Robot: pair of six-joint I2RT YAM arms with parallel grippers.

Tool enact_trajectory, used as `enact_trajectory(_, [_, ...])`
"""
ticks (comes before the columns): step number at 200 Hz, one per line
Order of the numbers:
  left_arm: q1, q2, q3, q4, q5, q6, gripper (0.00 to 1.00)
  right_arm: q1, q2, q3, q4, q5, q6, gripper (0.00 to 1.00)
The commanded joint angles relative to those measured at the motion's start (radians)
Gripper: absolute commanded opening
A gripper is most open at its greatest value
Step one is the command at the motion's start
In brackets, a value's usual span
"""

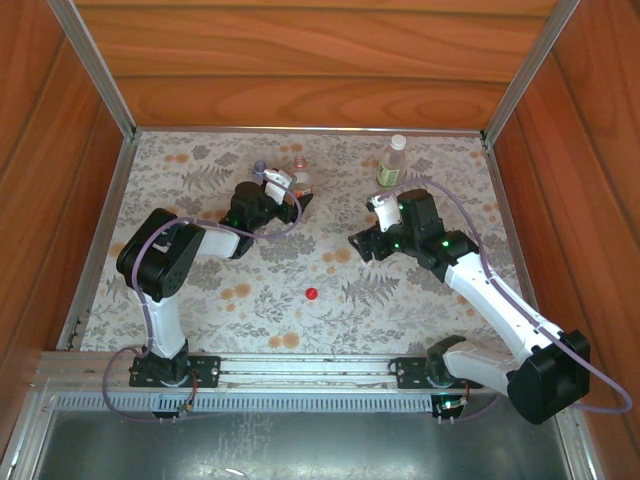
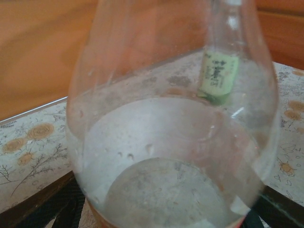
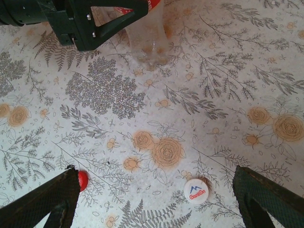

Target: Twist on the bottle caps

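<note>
Red-labelled bottle (image 1: 300, 182) upright, neck up, long axis vertical

The desk (image 1: 250, 320) is covered by a pale sheet printed with grey ferns and orange flowers. Toward its far edge stand a clear bottle with a yellow-green label (image 1: 394, 165) on the right and a red-labelled bottle (image 1: 300, 180) left of centre, with a bluish bottle (image 1: 260, 170) just beside it, partly hidden. Nearer the middle lie a red cap (image 1: 311, 293) and, near it, a white cap (image 3: 196, 191) with its printed logo facing up.
</note>
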Motion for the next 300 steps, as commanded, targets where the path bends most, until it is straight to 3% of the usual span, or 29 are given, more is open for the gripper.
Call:
enact_trajectory(1, [0.004, 0.022, 0.020, 0.033, 0.029, -0.014, 0.78, 0.007, 0.007, -0.011, 0.001, -0.027, -0.002, 0.89])
enact_trajectory(34, [0.006, 0.022, 0.019, 0.038, 0.038, -0.010, 0.69, 0.007, 0.010, -0.010, 0.002, -0.032, -0.001, 0.89])
enact_trajectory(80, [0.006, 0.012, 0.006, 0.039, 0.075, 0.006, 0.69, 0.007, 0.008, -0.010, -0.007, -0.040, 0.008, 0.89])
enact_trajectory(134, [0.005, -0.037, -0.061, 0.040, 0.233, 0.063, 0.66, 0.035, -0.015, -0.007, -0.054, -0.025, 0.010, 0.89])
enact_trajectory(170, [0.006, -0.085, -0.133, 0.038, 0.295, 0.094, 0.66, 0.128, -0.010, -0.022, -0.080, 0.050, 0.014, 0.89])
enact_trajectory(233, [0.011, -0.176, -0.257, 0.038, 0.317, 0.114, 0.66, 0.381, 0.042, -0.104, -0.018, 0.167, 0.099, 0.89])
enact_trajectory(300, [0.021, -0.197, -0.304, 0.038, 0.330, 0.103, 0.66, 0.560, 0.267, -0.078, 0.053, 0.269, 0.180, 0.73])
